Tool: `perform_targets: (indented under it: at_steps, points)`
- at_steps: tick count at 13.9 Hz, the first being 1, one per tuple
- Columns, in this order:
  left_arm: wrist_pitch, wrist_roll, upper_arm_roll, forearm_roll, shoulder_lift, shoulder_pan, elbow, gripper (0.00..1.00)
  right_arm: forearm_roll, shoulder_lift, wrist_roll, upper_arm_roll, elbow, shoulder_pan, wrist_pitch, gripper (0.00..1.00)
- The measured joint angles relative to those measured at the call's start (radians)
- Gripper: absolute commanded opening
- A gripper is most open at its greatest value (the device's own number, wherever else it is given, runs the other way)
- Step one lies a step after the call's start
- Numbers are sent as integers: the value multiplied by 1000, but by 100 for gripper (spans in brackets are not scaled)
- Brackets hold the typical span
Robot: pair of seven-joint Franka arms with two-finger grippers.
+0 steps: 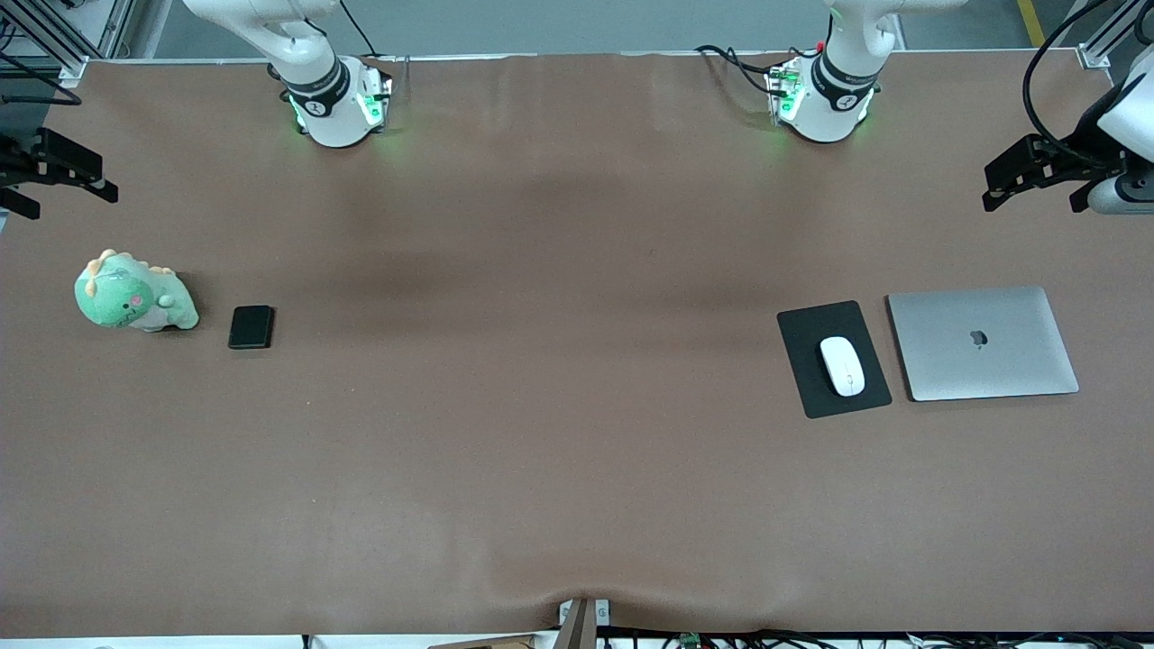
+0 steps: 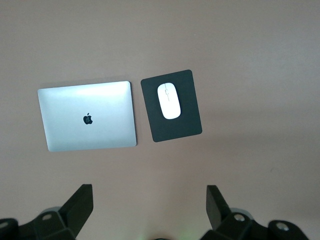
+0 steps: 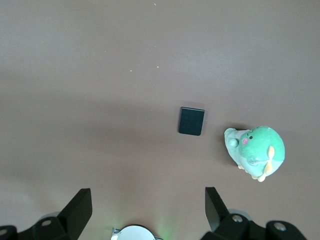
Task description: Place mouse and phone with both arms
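Observation:
The white mouse (image 1: 841,365) lies on a black pad (image 1: 811,333) beside a closed silver laptop (image 1: 983,342), toward the left arm's end of the table. It also shows in the left wrist view (image 2: 169,100). The small black phone (image 1: 251,326) lies flat beside a green plush dinosaur (image 1: 133,293), toward the right arm's end, and also shows in the right wrist view (image 3: 192,121). My left gripper (image 1: 1035,185) is open and empty, high over the table's end near the laptop. My right gripper (image 1: 59,180) is open and empty, high over the table's end near the plush.
The laptop (image 2: 87,116) and pad (image 2: 185,125) lie side by side, a narrow gap between them. The plush (image 3: 257,150) sits close to the phone, apart from it. The two arm bases (image 1: 338,104) (image 1: 825,95) stand at the table's back edge. Brown tabletop (image 1: 541,361) spans the middle.

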Motion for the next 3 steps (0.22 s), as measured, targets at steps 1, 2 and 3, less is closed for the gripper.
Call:
perform_targets:
  at_steps: [1,2,3]
  points:
    - [3,0,0,0,0,2,0,100,-16,-3,0,3,-1,0,6,100]
    - [4,0,1,0,0,4,1,100,-25,-4,0,7,-1,0,10,100]
    - [4,0,1,0,0,5,1,100,-26,-4,0,9,-1,0,12,100]
